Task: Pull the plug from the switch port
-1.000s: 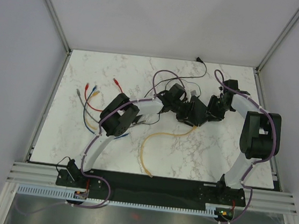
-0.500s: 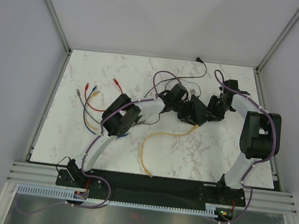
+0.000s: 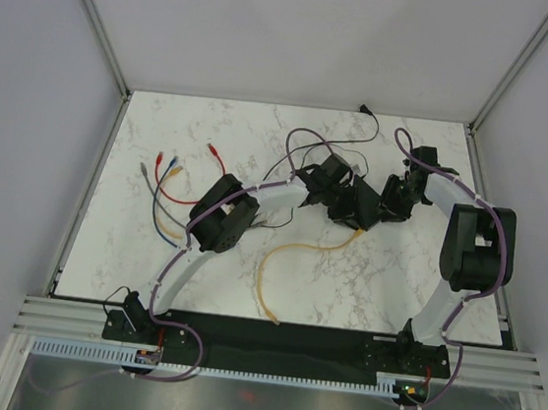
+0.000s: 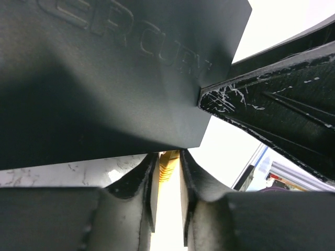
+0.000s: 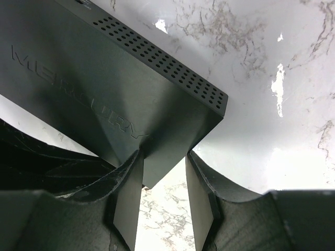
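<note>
left gripper (image 4: pixel 168 180) pinches yellow plug (image 4: pixel 168 163), seated in the switch (image 4: pixel 104 78) dead ahead of its tips. right gripper (image 5: pixel 164 175) clamps a switch corner. Plug axis looks in line with left fingers: pull straight back.

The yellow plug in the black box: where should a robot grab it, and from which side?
Grip the plug by its stubby body just outside the switch, jaws on opposite sides, coming from the cable side, since it juts straight out of the box.
</note>
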Robot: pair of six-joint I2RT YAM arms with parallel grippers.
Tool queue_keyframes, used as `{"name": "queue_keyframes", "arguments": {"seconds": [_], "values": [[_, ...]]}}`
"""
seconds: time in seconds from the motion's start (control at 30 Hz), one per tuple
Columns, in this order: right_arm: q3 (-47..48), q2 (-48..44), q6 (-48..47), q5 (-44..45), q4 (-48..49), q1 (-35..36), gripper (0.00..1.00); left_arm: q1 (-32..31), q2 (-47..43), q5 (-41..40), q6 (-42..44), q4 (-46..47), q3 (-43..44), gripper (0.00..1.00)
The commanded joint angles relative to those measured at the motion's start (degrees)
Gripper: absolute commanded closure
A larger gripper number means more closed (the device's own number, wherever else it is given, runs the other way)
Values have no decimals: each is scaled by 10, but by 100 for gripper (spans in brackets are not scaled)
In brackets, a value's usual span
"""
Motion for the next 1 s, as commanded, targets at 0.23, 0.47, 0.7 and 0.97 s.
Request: {"name": "queue_keyframes", "arguments": {"seconds": [0.23, 0.47, 0.7, 0.97], "values": [[-18, 4, 20, 25, 19, 18, 55, -11, 39, -74, 7, -46, 31, 98], [-14, 7, 26, 45, 20, 19, 57, -8, 47, -29, 27, -69, 43, 98], [-14, 10, 33, 50, 24, 18, 57, -10, 35, 8, 98, -103, 20, 98], [-9, 23, 34, 48, 25, 18, 57, -10, -15, 43, 131, -35, -58, 98]]}}
